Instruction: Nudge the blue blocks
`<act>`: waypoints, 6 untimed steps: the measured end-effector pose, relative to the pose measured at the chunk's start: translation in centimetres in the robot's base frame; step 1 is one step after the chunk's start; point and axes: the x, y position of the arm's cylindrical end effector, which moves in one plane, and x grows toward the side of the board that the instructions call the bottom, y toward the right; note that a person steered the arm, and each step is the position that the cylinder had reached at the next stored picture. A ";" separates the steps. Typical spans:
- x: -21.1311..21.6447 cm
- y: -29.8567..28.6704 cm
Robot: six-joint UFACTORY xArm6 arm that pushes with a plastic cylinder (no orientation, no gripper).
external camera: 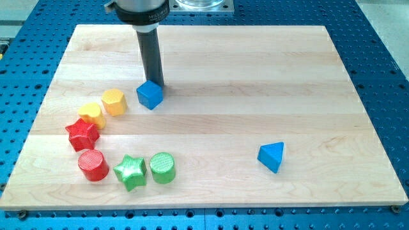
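Here my tip [156, 85] touches the blue cube [149, 94]; no pincer shows; blue triangular block [271, 156] lies apart.

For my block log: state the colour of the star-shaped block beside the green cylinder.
Green: the star block is green, seen plainly in the camera view.

This looks like a lab: a wooden worktop [211, 64] sits on a blue metal bench [383, 57] full of little holes.
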 end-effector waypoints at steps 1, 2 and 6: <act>-1.0 2.7; 1.1 3.7; 3.2 2.9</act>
